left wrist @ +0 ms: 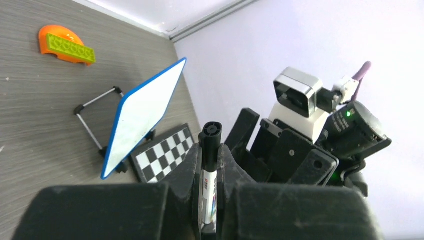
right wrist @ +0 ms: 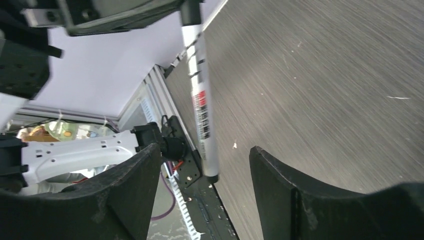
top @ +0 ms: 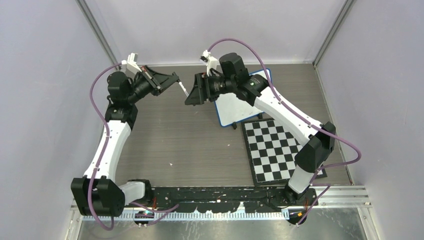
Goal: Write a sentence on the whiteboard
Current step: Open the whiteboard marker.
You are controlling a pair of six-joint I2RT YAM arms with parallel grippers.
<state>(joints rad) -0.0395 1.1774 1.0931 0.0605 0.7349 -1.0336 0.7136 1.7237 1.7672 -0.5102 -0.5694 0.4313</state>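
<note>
From above, the whiteboard [top: 231,109] stands on the far part of the table [top: 175,145], only the lower part of its left edge free and my right arm across its top. Left of it, my left pincer [top: 174,80] is clamped on a marker [top: 183,89], which points at my right pincer [top: 193,93]. Bare table lies near-left of the whiteboard.

In the left wrist view, the marker [left wrist: 209,167] sits tight between the fingers. The whiteboard [left wrist: 142,115] tilts on its stand, with a checkered board [left wrist: 162,156] at its foot.

In the right wrist view, my right pincer [right wrist: 205,152] stands wide, with a gap either side of the marker [right wrist: 202,100].
</note>
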